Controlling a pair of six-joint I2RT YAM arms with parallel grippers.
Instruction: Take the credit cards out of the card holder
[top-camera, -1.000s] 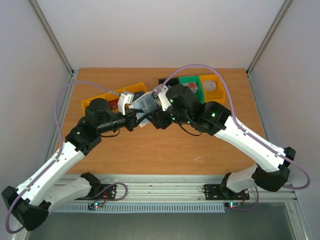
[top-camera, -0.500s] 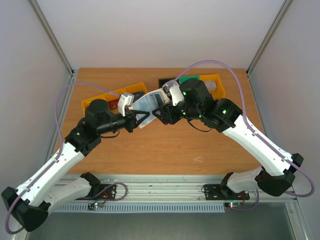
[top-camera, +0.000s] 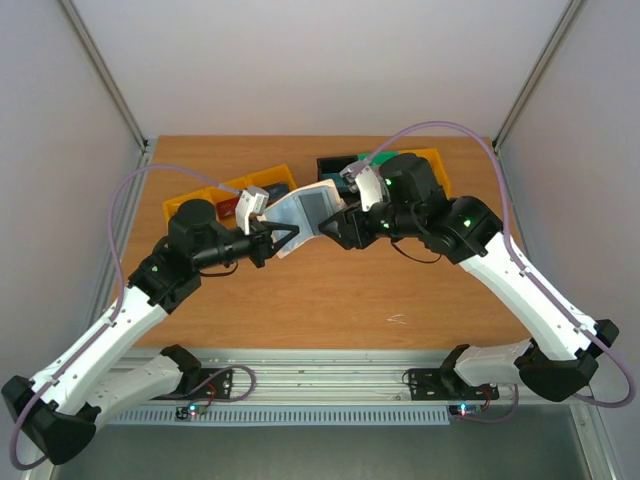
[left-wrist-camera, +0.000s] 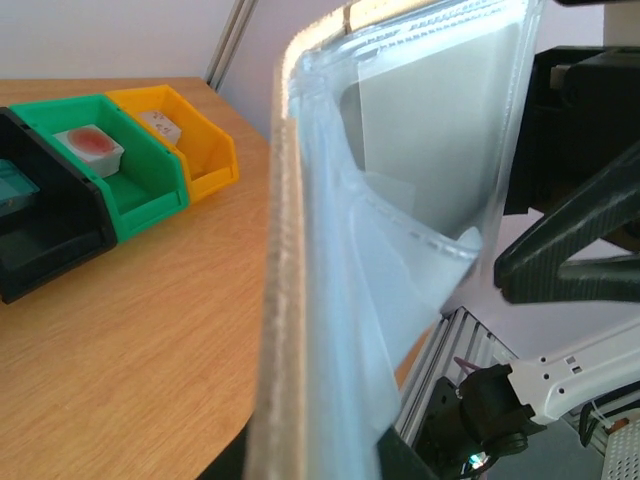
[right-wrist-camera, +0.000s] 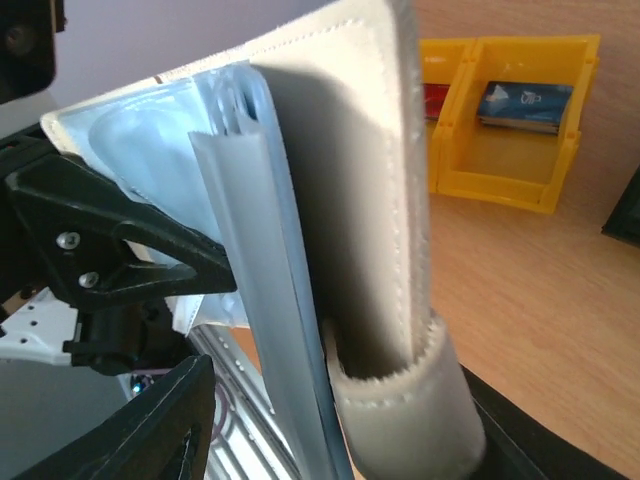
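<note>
The card holder (top-camera: 303, 211) hangs opened out in the air between my two grippers, its blue-grey inner face up. My left gripper (top-camera: 274, 237) is shut on its left panel. My right gripper (top-camera: 336, 224) is part open around its right panel by the snap tab (right-wrist-camera: 410, 420). A grey card (top-camera: 318, 203) shows inside a clear pocket, and it shows again in the left wrist view (left-wrist-camera: 440, 140). The left wrist view shows the holder's beige edge (left-wrist-camera: 280, 330) and clear sleeves. The right wrist view shows the whitish outer face (right-wrist-camera: 350, 170).
Yellow bins (top-camera: 215, 195) stand at the back left; one holds a blue printed flat item (right-wrist-camera: 525, 105). A black bin (top-camera: 335, 163), a green bin (left-wrist-camera: 110, 150) and another yellow bin (left-wrist-camera: 185, 135) stand at the back right. The table's front edge (top-camera: 320, 345) is below.
My right gripper has moved right with its panel while the left held still. The holder has spread from folded to open.
</note>
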